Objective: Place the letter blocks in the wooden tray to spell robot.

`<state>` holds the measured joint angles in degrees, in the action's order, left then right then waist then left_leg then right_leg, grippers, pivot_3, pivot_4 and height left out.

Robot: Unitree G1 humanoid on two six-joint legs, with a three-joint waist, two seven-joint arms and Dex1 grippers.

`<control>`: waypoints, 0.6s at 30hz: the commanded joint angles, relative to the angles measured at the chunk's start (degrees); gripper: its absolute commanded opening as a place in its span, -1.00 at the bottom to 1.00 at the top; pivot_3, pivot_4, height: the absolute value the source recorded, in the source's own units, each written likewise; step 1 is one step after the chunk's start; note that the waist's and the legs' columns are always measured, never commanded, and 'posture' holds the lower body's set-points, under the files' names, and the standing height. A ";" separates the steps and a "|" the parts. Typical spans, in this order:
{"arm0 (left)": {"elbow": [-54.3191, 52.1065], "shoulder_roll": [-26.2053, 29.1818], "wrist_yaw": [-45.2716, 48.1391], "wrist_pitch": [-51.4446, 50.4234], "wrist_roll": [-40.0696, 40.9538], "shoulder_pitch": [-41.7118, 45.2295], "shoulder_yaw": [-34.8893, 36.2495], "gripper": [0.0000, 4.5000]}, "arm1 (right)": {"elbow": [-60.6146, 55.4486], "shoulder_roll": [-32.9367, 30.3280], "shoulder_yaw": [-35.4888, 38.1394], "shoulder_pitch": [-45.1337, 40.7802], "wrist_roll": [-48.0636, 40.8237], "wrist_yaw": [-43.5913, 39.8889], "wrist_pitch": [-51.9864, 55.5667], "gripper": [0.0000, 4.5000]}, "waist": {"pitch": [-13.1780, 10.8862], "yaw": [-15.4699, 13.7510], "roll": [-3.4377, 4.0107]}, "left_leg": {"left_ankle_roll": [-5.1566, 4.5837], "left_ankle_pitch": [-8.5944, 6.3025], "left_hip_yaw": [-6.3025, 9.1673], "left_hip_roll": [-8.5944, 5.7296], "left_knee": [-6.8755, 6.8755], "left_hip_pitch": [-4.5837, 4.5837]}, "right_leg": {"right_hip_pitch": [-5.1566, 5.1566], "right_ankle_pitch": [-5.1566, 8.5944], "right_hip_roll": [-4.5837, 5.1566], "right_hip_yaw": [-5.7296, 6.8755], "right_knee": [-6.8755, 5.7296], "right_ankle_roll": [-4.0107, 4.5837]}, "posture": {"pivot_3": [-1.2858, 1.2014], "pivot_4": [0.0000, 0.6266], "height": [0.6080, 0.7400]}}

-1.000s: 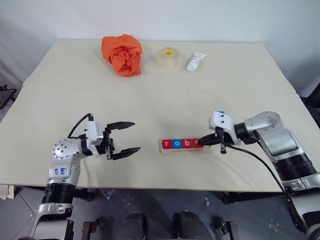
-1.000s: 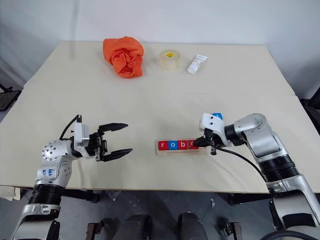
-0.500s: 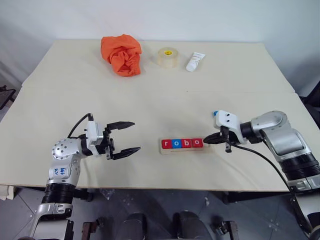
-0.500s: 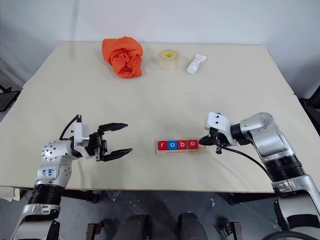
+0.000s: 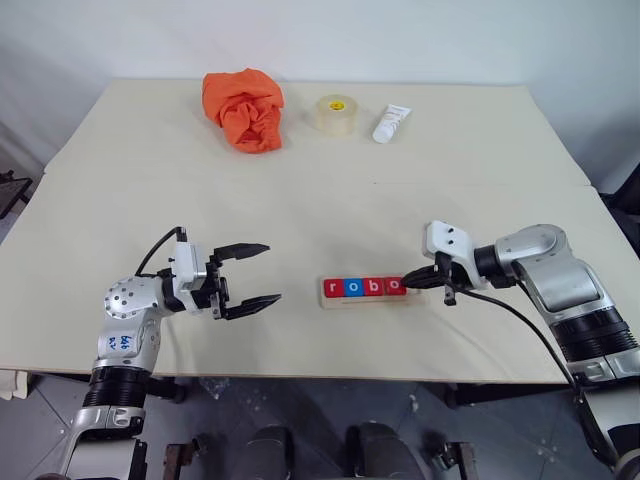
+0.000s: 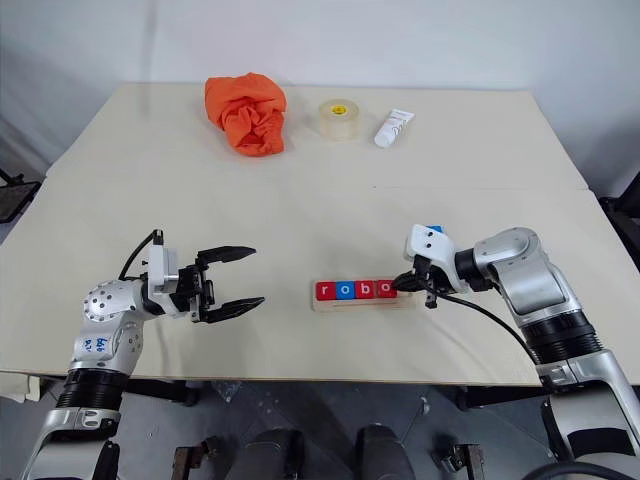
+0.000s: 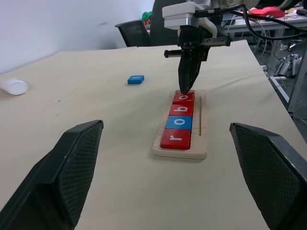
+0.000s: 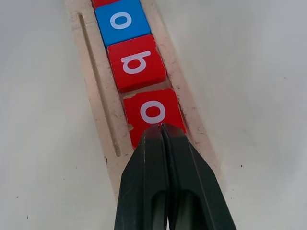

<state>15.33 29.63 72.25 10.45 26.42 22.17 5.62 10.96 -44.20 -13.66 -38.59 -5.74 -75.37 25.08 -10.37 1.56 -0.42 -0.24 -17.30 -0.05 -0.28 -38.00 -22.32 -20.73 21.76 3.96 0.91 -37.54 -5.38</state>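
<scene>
My counter [image 5: 300, 200] is a matt, pale, smooth sheet. The wooden tray [image 8: 100, 124] shows light, unvarnished grain. The letter blocks [image 8: 136, 62] look like painted wood, chipped at the edges. My right pincer [image 8: 163, 132] is matt black plastic. At the far edge, the orange cloth [image 5: 245, 108] lies crumpled.

Beige table [image 5: 330, 200]: wooden tray [image 5: 372, 299], orange cloth [image 5: 245, 108], tape roll [image 5: 338, 114], perhaps tube [image 5: 391, 124].

wooden tray [image 7: 201, 125]: holds r-o-b-o tiles [image 7: 178, 122] in a row | blue tile [image 7: 135, 79]: loose on table
</scene>
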 commanded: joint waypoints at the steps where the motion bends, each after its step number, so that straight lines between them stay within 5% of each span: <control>1: -1.49 0.76 0.19 0.15 0.42 -0.11 0.77 1.00 | -2.01 -2.45 2.35 0.85 -0.85 -0.10 0.24 -0.98 | 0.00 -0.02 0.00 | 0.00 0.00 0.00 0.00 0.00 0.00 | 0.00 0.00 0.00 0.00 0.00 0.00 | 0.03 -0.52 1.00; 18: -1.16 0.47 0.10 0.34 0.20 0.42 0.47 1.00 | -2.17 -0.10 1.14 2.17 -1.07 1.21 -0.03 -0.98 | 0.00 -0.02 0.00 | 0.00 0.00 -0.01 0.00 0.00 0.00 | 0.01 0.00 0.01 0.00 0.01 0.00 | 0.03 -0.52 1.00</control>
<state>15.36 29.69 72.30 10.46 26.43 22.25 5.60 10.52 -44.22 -13.20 -35.68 -6.02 -74.18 25.06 -10.37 1.54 -0.42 -0.24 -17.30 -0.05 -0.28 -37.99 -22.32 -20.72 21.76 3.96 0.91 -37.53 -5.38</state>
